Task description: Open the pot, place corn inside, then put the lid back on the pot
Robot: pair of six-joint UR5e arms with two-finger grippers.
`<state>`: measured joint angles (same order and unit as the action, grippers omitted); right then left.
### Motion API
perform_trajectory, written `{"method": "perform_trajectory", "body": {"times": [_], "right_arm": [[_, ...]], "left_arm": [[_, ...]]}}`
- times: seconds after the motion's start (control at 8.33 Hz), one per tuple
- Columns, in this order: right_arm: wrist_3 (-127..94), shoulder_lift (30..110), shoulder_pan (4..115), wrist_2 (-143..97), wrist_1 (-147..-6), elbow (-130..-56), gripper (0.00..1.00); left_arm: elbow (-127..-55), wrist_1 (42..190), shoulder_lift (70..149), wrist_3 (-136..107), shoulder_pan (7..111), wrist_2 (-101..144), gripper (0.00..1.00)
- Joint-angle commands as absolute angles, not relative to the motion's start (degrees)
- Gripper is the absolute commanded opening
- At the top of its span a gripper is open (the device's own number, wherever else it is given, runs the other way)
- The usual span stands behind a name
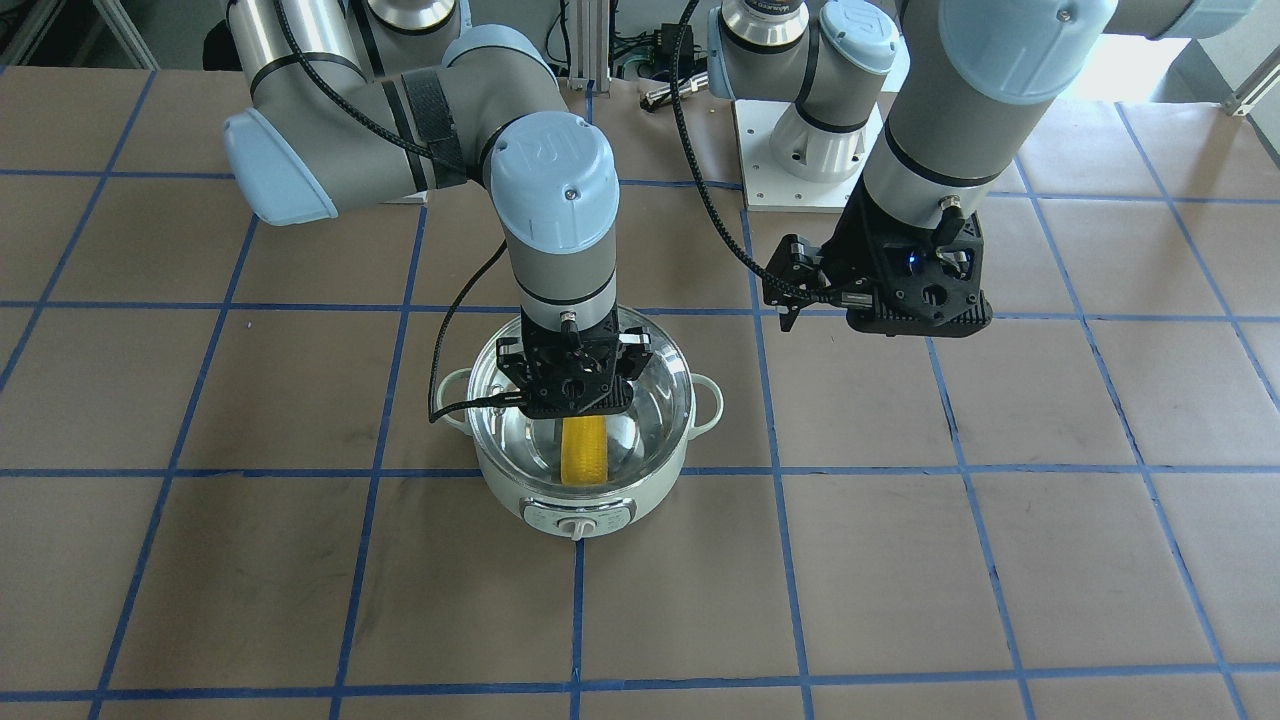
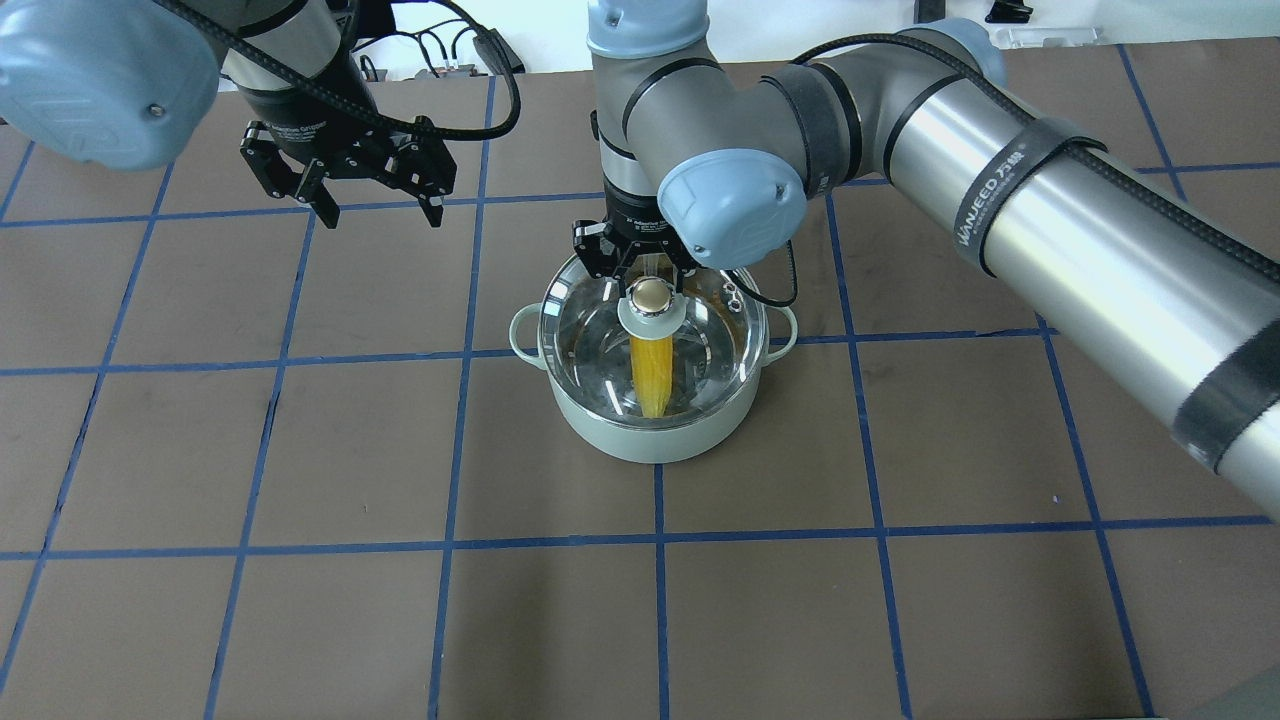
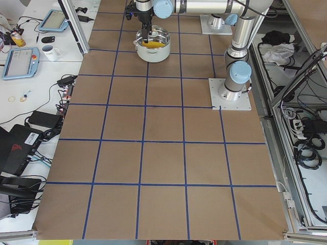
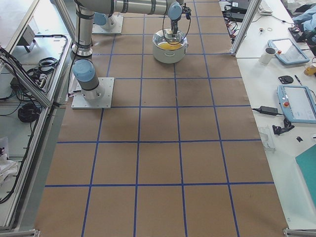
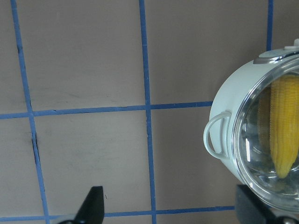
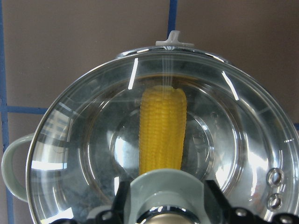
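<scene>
Right end effector (image 6: 167, 205) up close, its fingers opening on either side of the beige knob (image 2: 651, 294), letting go of the lid (image 6: 224, 140) by the look of it. The glass sits across the pot (image 2: 650, 435) with the corn (image 6: 162, 130) lying inside beneath it. That's the last step, I'd say, and the next move calls for rising straight up without nudging the lid askew; farther off, the left end effector (image 2: 380, 212) hangs over the tabletop (image 2: 900, 620), fingers spread, holding nothing.
</scene>
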<state>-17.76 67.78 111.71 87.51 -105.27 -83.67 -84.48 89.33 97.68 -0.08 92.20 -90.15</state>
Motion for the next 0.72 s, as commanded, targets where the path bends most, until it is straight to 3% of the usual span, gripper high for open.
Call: {"method": "perform_trajectory", "body": {"times": [0.0, 0.6], "right_arm": [[-17.8, 67.9, 111.7, 87.7, -105.3, -83.7, 0.89], [-16.7, 78.0, 110.6, 88.0, -101.4, -83.5, 1.0]], "left_arm": [[-84.5, 89.4, 97.6, -0.1, 92.2, -90.3, 1.0], [-84.5, 89.3, 97.6, 0.1, 92.1, -90.4, 1.0]]}}
